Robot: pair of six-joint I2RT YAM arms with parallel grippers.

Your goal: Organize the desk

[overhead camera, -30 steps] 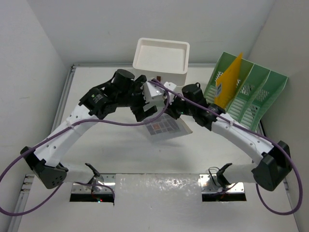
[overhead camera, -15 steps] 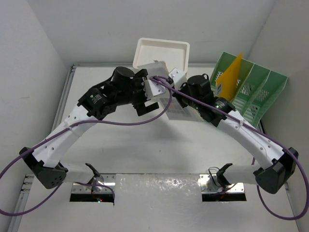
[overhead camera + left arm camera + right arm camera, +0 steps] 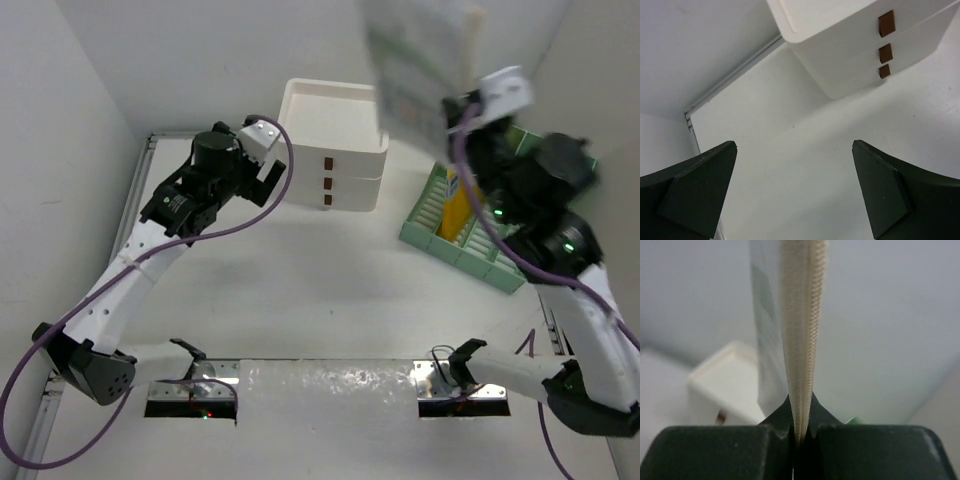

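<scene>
The desk is a white tabletop with a thin metal rim. My right gripper is raised high, close to the top camera, above the green file rack. It is shut on a flat clear zip pouch with printed paper inside. In the right wrist view the pouch's beige zipper edge stands upright, pinched in that gripper. My left gripper hangs open and empty over the desk, just left of the white drawer box, whose brown handles face forward.
The drawer box stands at the back middle with an open tray on top. The green slotted rack holds a yellow folder in one slot. Walls close in on the left, back and right. Purple cables trail from both arms.
My right arm raised the pouch it already held near the drawer box and swung it high to the right, over the rack. My left arm drew back to the left of the drawer box.
</scene>
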